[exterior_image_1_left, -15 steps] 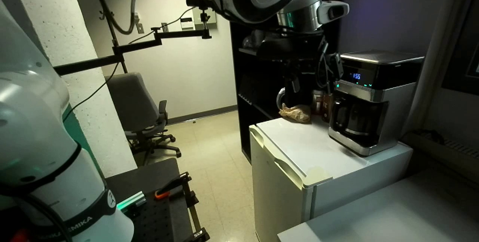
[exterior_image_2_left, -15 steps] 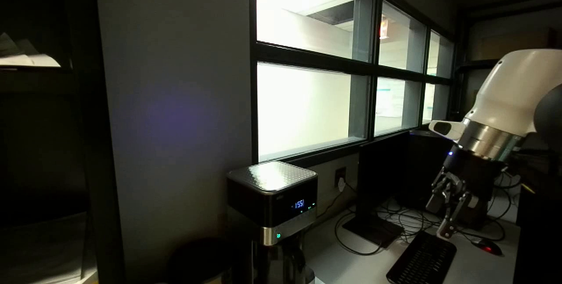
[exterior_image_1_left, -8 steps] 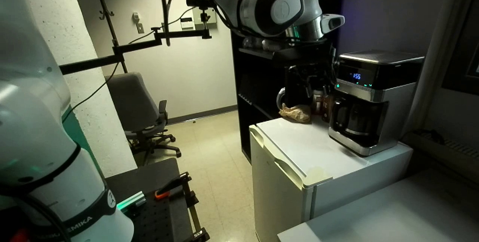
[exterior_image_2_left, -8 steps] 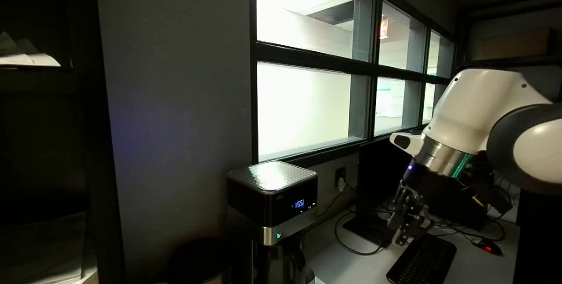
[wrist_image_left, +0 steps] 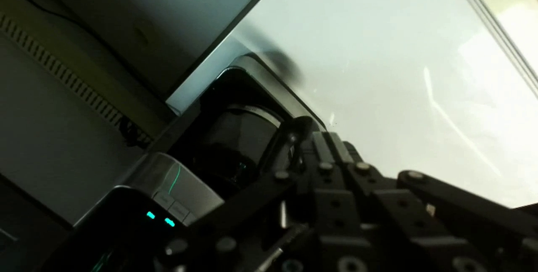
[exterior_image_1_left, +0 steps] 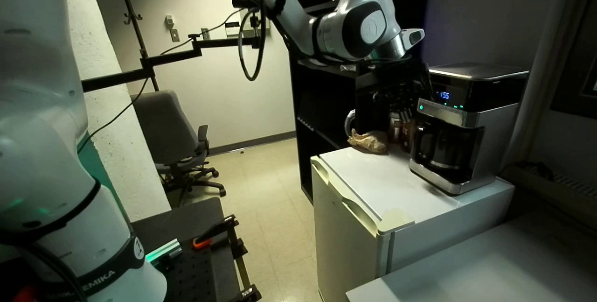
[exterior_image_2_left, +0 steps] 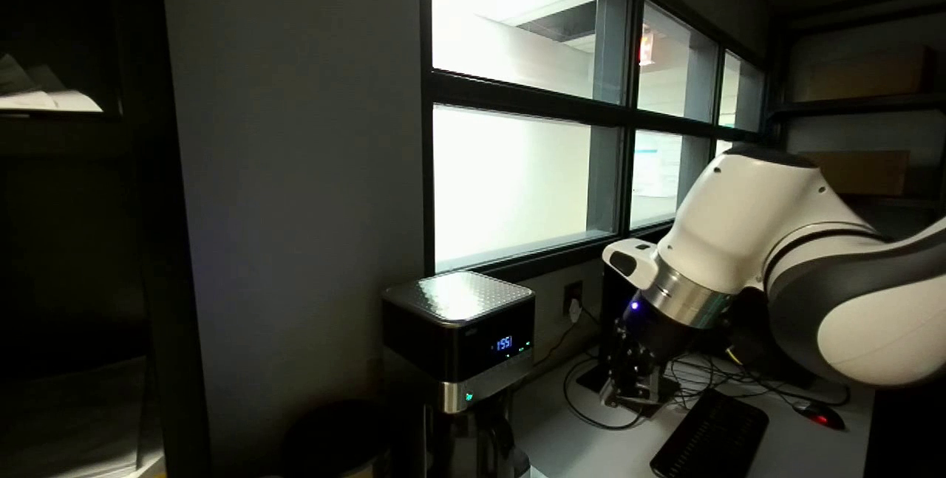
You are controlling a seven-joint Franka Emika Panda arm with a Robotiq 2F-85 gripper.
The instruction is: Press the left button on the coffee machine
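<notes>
Gripper (wrist_image_left: 333, 148) near coffee machine (exterior_image_1_left: 485, 120), fingers (wrist_image_left: 323, 148) together

Listed left to right, from an exterior view.

Robot arm (exterior_image_1_left: 51, 166), white, Franka Emika lettering; based on a black perforated plate (exterior_image_1_left: 186, 271), wrist held out toward the machine.

Swivel chair (exterior_image_1_left: 161, 129), grey; beyond the arm, out of the working path.

Bar clamp (exterior_image_1_left: 214, 230), orange-accented; at the plate's edge, presumably to hold it fast.

Brown bag (exterior_image_1_left: 368, 142), crumpled; lying atop the compact refrigerator (exterior_image_1_left: 350, 246).

Gripper: hangs before the machine; fingers pressed together on nothing, giving one narrow tip fit for a button. A gap shows between gripper and machine in an exterior view.

Coffee machine: upright on the compact refrigerator's right part, lit front turned toward the arm, so its keys (wrist_image_left: 179, 210) are reachable. Display (exterior_image_1_left: 444, 95) reads 1:55. Green-lit mark (exterior_image_1_left: 421, 107) at the left end of the silver key strip (exterior_image_1_left: 443, 113), judged the likeliest target. Glass carafe (exterior_image_1_left: 447, 150) seated below, handle outward for lifting. The gripper covers part of the wrist view, so the left button may be hidden there.
</notes>
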